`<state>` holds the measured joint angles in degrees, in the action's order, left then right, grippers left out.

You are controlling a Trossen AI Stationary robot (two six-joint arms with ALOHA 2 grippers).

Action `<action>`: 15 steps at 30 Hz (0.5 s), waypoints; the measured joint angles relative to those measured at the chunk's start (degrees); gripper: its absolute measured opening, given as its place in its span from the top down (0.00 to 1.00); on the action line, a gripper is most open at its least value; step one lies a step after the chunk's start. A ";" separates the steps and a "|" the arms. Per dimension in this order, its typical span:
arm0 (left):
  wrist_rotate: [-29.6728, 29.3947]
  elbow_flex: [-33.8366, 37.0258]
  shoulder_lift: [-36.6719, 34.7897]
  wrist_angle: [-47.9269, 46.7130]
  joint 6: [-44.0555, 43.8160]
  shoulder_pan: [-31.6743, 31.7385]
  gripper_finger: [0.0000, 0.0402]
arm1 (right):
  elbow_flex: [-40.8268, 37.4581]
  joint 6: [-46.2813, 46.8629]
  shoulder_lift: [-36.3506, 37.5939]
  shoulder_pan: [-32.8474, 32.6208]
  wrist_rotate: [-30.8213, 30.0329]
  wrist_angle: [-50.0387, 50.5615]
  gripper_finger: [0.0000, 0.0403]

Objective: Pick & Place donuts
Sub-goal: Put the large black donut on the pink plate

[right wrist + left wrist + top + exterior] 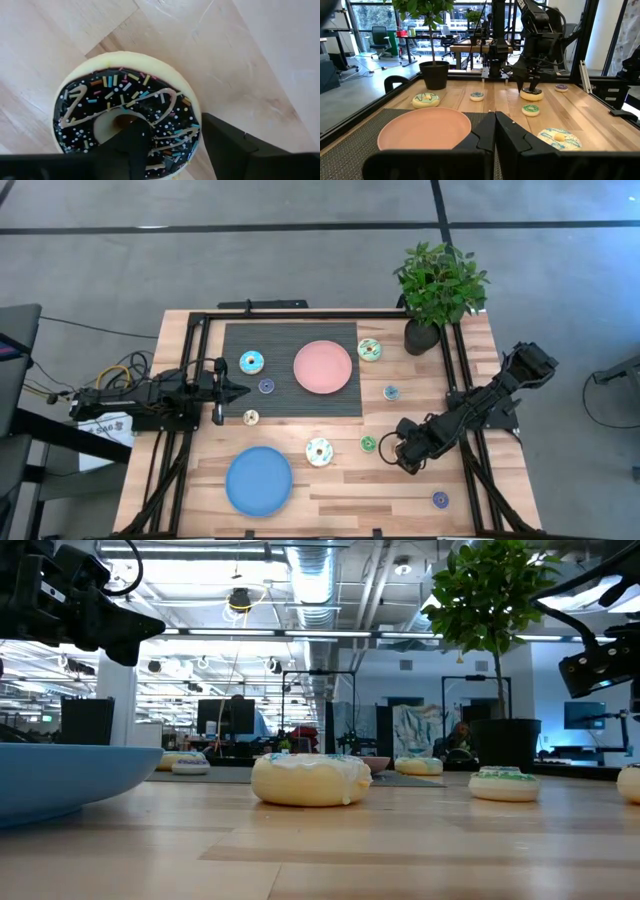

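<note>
1. Donuts lie scattered over the bench (330, 492): a light blue one (252, 362) and a small purple one (266, 386) on the dark mat (290, 408) left of the pink plate (323, 367), a small cream one (251, 417) at the mat's front edge, and a green-and-cream one (369, 349) just right of the pink plate.
2. A small teal donut (390, 392) sits right of the mat; a white one (319, 451) and a small green one (368, 444) lie near the bench's middle, and a small purple one (440, 499) near the front right corner.
3. The right tool (172, 147) is down over a brown-iced donut (125, 112) with sprinkles, right of the small green one. Its fingers are spread: one finger (125, 150) sits over the hole, the other (240, 147) outside the rim. They do not grip it.
4. The left tool (238, 390) hangs by the mat's left edge, beside the small purple donut, fingers pressed together and holding nothing.
5. A blue plate (259, 481) rests near the front edge, left of centre; a potted plant (438, 290) stands at the back right corner.
</note>
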<state>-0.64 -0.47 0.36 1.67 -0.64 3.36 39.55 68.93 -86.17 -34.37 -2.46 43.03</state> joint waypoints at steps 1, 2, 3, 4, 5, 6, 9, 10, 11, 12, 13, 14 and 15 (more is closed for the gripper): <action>0.00 0.00 0.00 0.00 0.00 0.02 1.00 | 0.00 0.00 -0.01 0.00 0.03 -0.01 0.60; 0.00 0.00 -0.02 0.00 0.00 0.02 1.00 | 0.00 0.00 0.04 0.00 0.04 -0.02 0.60; 0.00 0.00 -0.01 0.00 0.00 0.02 1.00 | 0.00 0.00 0.29 0.00 0.02 -0.04 0.61; 0.00 0.00 -0.02 0.00 0.00 0.02 1.00 | -0.08 0.02 0.53 0.00 0.00 -0.02 0.61; 0.00 0.00 -0.01 0.00 0.00 0.02 1.00 | -0.10 0.02 0.85 0.02 -0.06 -0.01 0.61; 0.00 0.00 0.00 0.00 0.00 0.00 1.00 | -0.15 0.02 1.23 0.00 -0.50 0.38 0.62; 0.00 0.00 0.00 0.00 0.00 0.02 1.00 | -0.26 0.03 2.75 0.02 -1.06 1.37 0.64; 0.00 0.00 0.00 0.00 0.00 0.00 1.00 | -0.26 0.04 3.30 0.02 -1.11 1.76 0.64; 0.00 0.00 -0.01 0.00 0.00 0.02 1.00 | -0.26 0.04 3.88 0.02 -1.11 2.20 0.65; 0.00 0.00 -0.01 0.00 0.00 0.02 1.00 | -0.26 0.09 4.48 0.04 -1.11 2.53 0.65; 0.00 0.00 -0.02 0.00 0.00 0.00 1.00 | -0.26 0.34 5.12 0.13 -1.11 2.61 0.66; 0.00 0.00 -0.02 0.00 0.00 0.01 1.00 | -0.26 0.76 5.80 0.32 -1.11 2.82 0.66; 0.00 0.00 0.00 0.00 0.00 0.01 1.00 | -0.26 1.32 6.50 0.56 -1.09 3.13 0.67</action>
<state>-0.64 -0.47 0.36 1.67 -0.64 3.37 39.29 70.24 -79.68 -33.81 -3.55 46.16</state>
